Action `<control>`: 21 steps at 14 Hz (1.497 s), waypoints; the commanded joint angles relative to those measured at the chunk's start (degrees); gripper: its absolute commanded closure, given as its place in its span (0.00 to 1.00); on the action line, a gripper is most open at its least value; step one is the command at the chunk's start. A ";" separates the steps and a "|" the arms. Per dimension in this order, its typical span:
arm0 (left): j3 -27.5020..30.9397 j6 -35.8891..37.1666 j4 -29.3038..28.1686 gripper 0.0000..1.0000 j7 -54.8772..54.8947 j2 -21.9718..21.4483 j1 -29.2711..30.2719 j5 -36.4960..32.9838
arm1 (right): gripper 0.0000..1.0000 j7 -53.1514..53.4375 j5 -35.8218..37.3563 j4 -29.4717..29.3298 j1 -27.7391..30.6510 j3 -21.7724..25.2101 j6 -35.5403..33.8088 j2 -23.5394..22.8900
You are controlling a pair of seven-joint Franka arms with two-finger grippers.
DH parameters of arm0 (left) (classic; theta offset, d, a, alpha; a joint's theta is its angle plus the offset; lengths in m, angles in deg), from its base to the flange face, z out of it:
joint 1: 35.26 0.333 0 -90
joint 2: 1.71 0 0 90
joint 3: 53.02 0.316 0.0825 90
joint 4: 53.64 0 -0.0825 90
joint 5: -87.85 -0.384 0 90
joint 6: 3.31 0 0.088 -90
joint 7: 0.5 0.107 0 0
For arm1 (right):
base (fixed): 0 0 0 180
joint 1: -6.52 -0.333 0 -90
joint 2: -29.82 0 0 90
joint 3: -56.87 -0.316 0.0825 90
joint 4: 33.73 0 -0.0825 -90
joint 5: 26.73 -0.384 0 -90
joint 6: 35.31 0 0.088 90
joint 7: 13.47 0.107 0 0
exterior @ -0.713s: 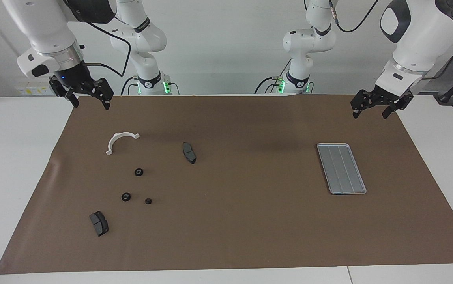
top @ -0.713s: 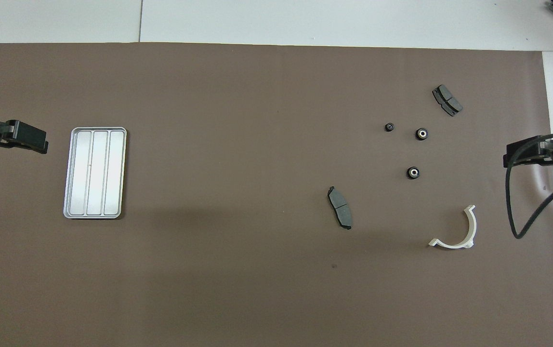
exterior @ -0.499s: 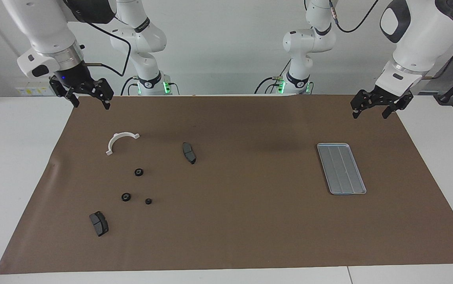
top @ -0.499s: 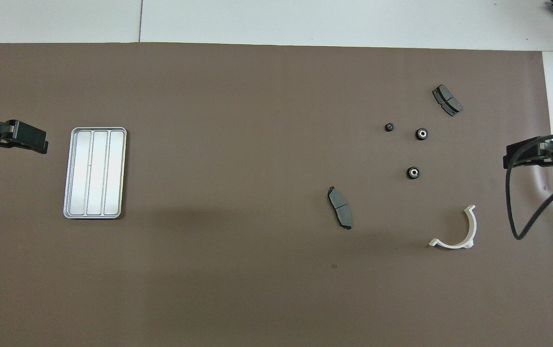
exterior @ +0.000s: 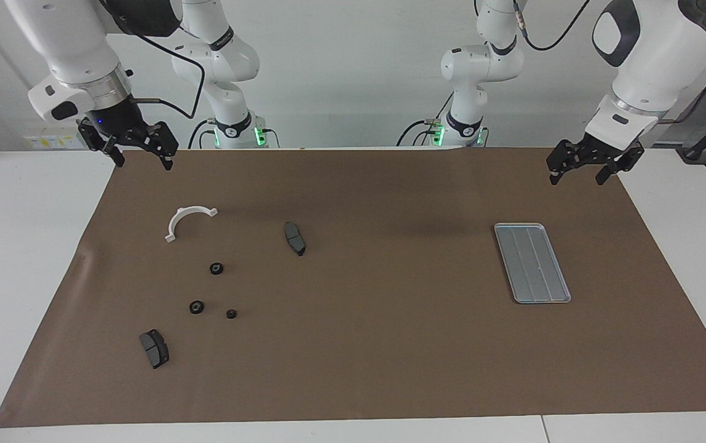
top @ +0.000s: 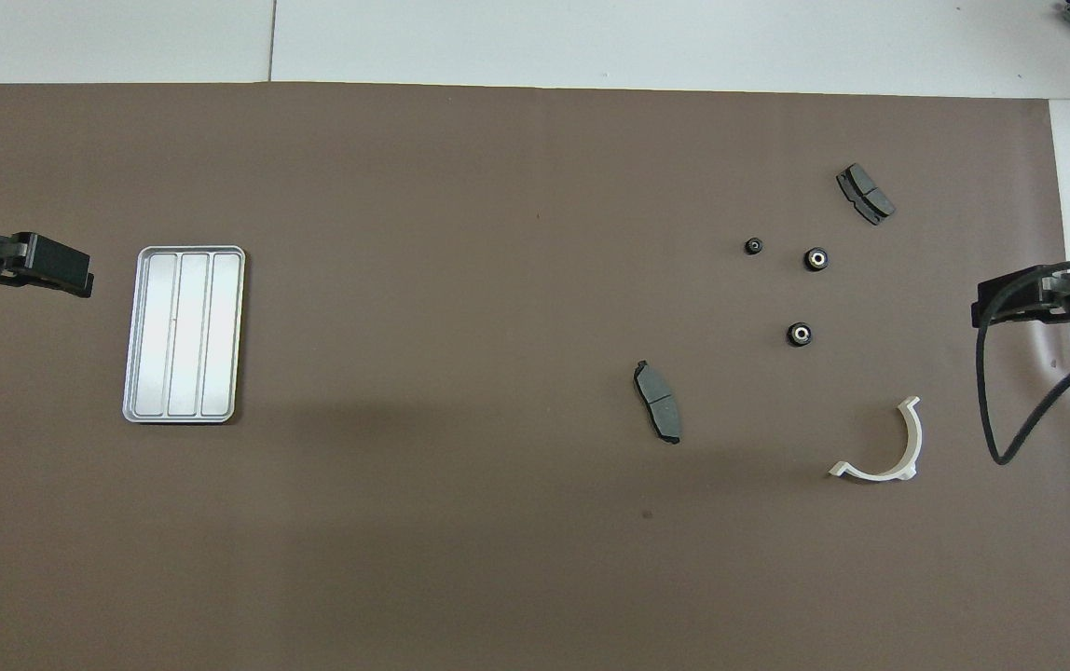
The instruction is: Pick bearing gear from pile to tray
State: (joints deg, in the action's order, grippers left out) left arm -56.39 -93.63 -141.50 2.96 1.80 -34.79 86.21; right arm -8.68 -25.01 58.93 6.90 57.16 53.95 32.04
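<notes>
Three small black bearing gears (exterior: 216,268) (exterior: 197,306) (exterior: 230,314) lie loose on the brown mat toward the right arm's end, among the pile's other parts. In the overhead view the same bearing gears (top: 799,334) (top: 816,259) (top: 753,246) show pale centres. The silver tray (exterior: 531,263) (top: 184,334) lies empty toward the left arm's end. My right gripper (exterior: 144,161) (top: 987,308) hangs open and empty over the mat's edge by its own base. My left gripper (exterior: 576,178) (top: 78,278) hangs open and empty over the mat, between its base and the tray.
A white half-ring bracket (exterior: 190,210) (top: 871,473) lies nearer to the robots than the gears. One dark curved pad (exterior: 294,238) (top: 658,401) lies toward the middle of the mat, another (exterior: 154,348) (top: 865,193) farthest from the robots. White table borders the mat (exterior: 359,344).
The right arm's wrist has shifted very slightly. The parts, the tray and the left arm stand as before.
</notes>
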 commanded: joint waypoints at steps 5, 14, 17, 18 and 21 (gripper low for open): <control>0.03 -0.30 -1.70 0.00 -0.56 -1.57 -0.04 -1.26 | 0.00 -0.57 -0.66 7.08 0.14 -0.37 5.54 3.14; 0.03 -0.30 -1.70 0.00 -0.56 -1.57 -0.04 -1.26 | 0.00 -0.74 -2.68 9.12 -1.53 -0.64 30.78 -13.19; 0.03 -0.30 -1.70 0.00 -0.56 -1.57 -0.04 -1.26 | 0.00 -0.74 -2.60 9.12 -3.19 -0.64 39.56 -19.69; 0.03 -0.30 -1.70 0.00 -0.56 -1.57 -0.04 -1.26 | 0.00 -0.74 -2.60 9.12 -3.46 -0.64 41.51 -21.19; -0.06 -0.30 -1.70 0.00 -0.56 -1.57 -0.04 -1.26 | 0.00 -0.57 -2.51 9.12 -6.09 -0.64 46.00 -24.80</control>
State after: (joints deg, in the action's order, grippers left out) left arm -56.39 -93.63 -141.50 2.96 1.80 -34.78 86.21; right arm -8.68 -26.17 68.73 1.68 56.57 98.31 8.76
